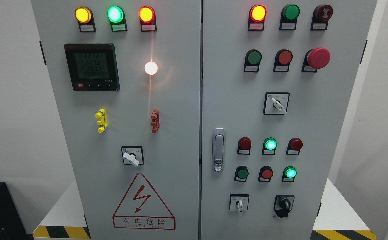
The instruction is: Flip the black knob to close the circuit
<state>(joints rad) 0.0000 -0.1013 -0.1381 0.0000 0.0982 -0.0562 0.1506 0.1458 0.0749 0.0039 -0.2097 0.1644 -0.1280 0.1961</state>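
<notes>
The black knob sits at the lower right of the grey cabinet's right door, on a black backing plate. Its pointer stands roughly upright. To its left is a white selector switch, and another white selector is higher up on the same door. Neither of my hands or arms shows anywhere in the head view.
Lit lamps line the top of both doors. A red mushroom stop button juts out at upper right. A silver door handle sits by the centre seam. The left door carries a meter, a white selector and a warning triangle.
</notes>
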